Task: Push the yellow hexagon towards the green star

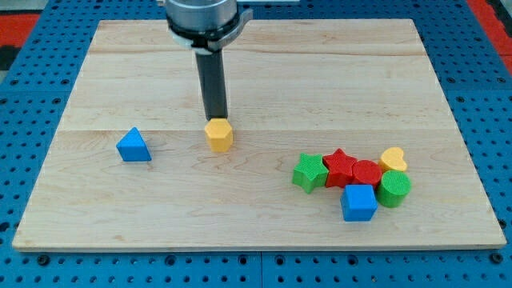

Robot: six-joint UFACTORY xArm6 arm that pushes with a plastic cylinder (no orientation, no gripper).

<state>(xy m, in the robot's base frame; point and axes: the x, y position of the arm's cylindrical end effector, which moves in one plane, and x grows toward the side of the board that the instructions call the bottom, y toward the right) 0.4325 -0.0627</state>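
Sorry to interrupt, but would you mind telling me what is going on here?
My tip sits just above the yellow hexagon near the board's middle, apparently touching its far edge. The green star lies toward the view's lower right, at the left end of a cluster of blocks. The hexagon is well short of it.

The yellow hexagon [218,134] sits near the surface's middle; the green star [308,173] lies well apart toward the view's lower right.
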